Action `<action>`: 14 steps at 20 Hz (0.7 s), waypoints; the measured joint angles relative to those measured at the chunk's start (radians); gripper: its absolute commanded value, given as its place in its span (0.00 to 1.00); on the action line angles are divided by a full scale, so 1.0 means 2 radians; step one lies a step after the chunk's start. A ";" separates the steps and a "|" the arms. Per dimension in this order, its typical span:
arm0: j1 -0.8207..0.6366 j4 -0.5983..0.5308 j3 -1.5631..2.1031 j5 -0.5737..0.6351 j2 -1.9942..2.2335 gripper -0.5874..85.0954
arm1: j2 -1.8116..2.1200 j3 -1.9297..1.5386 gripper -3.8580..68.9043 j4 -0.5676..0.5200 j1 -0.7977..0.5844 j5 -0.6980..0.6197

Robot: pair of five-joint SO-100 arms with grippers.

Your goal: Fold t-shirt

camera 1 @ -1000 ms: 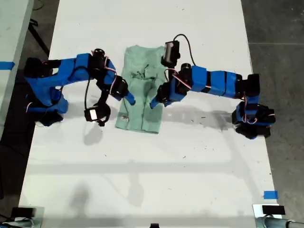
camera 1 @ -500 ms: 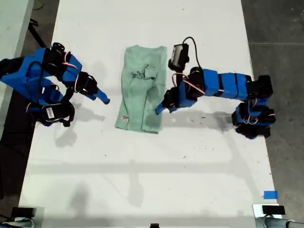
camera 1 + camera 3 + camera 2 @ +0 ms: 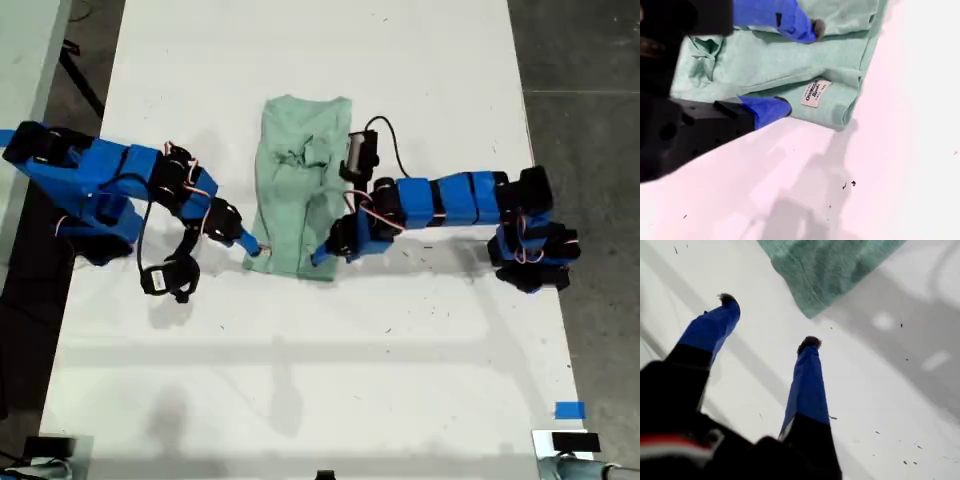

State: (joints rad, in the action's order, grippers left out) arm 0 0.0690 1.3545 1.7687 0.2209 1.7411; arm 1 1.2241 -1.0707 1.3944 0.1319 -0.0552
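Our t-shirt [image 3: 300, 185] lies lengthwise up the table [image 3: 420, 60]; my second gripper [image 3: 250, 243] (jaws spread) straddles its label corner, my first gripper [image 3: 770, 322], also spread, just short of the other corner.

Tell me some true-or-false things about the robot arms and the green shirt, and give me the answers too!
1. The t-shirt lies on the white table. True.
2. My first gripper is shut on the cloth. False: it is open, with the shirt's corner just ahead of it.
3. A white label shows close to my second gripper. True.
4. The t-shirt is red. False: it is pale mint green.
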 measured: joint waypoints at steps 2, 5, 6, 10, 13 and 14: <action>0.000 -0.020 0.000 0.000 -0.043 0.30 | -0.023 0.000 0.45 -0.012 0.000 0.001; 0.001 -0.050 0.000 0.000 -0.102 0.30 | -0.058 0.000 0.45 -0.031 0.000 0.000; 0.001 -0.058 0.000 0.000 -0.122 0.30 | -0.071 0.000 0.45 -0.038 0.000 0.000; -0.005 -0.067 -0.015 -0.015 -0.209 0.30 | -0.120 0.000 0.44 -0.061 -0.001 -0.001; -0.011 -0.066 -0.047 -0.018 -0.249 0.28 | -0.141 0.001 0.34 -0.073 -0.005 -0.002; -0.015 -0.065 -0.060 -0.018 -0.262 0.25 | -0.146 0.006 0.23 -0.075 -0.006 -0.004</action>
State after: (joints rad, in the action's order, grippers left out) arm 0 0.0383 1.2241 1.6490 0.1841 1.2164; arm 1 0.9311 -1.0584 1.2441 0.1197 -0.0629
